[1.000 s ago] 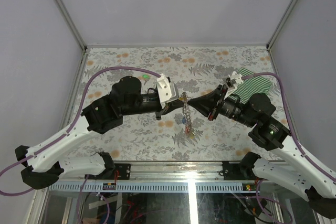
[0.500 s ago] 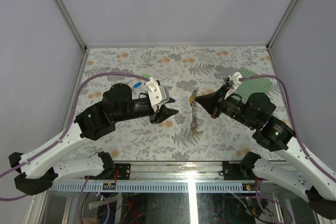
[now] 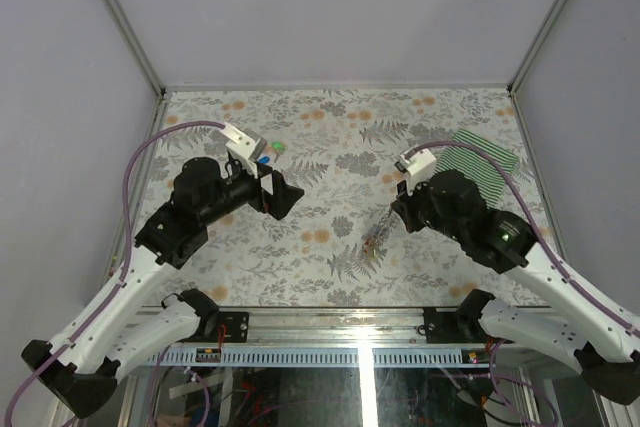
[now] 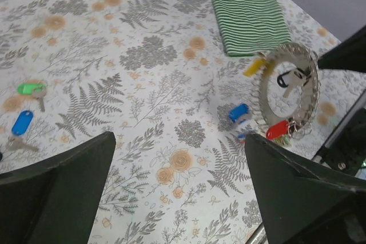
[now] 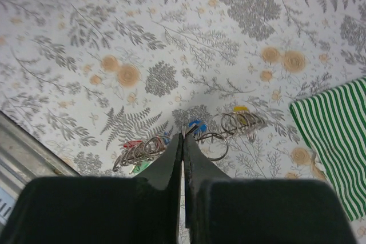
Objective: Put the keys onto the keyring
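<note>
The keyring [image 4: 289, 92] is a large metal ring strung with small split rings. It hangs on edge above the table, pinched at its rim by my right gripper [image 5: 183, 136], which is shut on it. Yellow [image 4: 253, 67], blue [image 4: 238, 112], red [image 4: 277, 130] and black [image 4: 286, 78] keys hang on it. From above the keyring [image 3: 374, 243] sits just in front of my right gripper [image 3: 390, 223]. My left gripper [image 3: 283, 194] is open and empty, well off to the left. Two loose keys, green [image 4: 30, 90] and blue [image 4: 22, 123], lie on the table near it.
A folded green striped cloth [image 3: 485, 162] lies at the back right of the floral tablecloth. A metal rail [image 3: 360, 319] runs along the near table edge. Grey walls close in the table on three sides.
My left gripper opened, let go of the keyring and drew back to the left. My right arm swung round and lowered the keyring toward the near side of the table.
</note>
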`<state>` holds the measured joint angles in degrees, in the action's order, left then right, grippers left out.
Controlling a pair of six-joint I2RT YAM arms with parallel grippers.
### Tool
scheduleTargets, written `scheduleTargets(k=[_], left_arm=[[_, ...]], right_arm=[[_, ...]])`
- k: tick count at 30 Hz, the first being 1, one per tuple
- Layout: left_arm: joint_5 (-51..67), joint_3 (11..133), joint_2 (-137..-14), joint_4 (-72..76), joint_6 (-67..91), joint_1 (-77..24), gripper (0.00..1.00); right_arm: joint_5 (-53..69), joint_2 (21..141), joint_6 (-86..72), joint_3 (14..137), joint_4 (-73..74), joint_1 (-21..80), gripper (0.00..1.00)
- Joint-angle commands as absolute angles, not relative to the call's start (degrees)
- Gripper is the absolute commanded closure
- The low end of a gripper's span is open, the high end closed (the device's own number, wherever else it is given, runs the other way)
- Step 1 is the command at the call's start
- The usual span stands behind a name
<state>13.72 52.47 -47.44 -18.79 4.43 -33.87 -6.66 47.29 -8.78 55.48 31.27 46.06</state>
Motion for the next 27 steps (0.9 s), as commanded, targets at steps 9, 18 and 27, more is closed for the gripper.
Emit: scheduleTargets(k=[9, 18, 27], left_arm=[[6.07, 52.44, -48.73, -21.32, 15.32, -30.77, 0.0], [1.52, 50.15, -47.91, -24.09, 21.11, -30.7, 0.0], [2.83, 47.26, -52.79, -25.15, 25.22, -27.07, 0.0]], right_arm=[[-9.63, 66.69, -6.57, 57.89, 20.07, 45.88, 1.0], [-6.5, 86.96, -7.69, 62.86, 6.22, 44.32, 0.99], [3.51, 96.05, -11.49, 67.1, -0.66, 39.9, 0.63]])
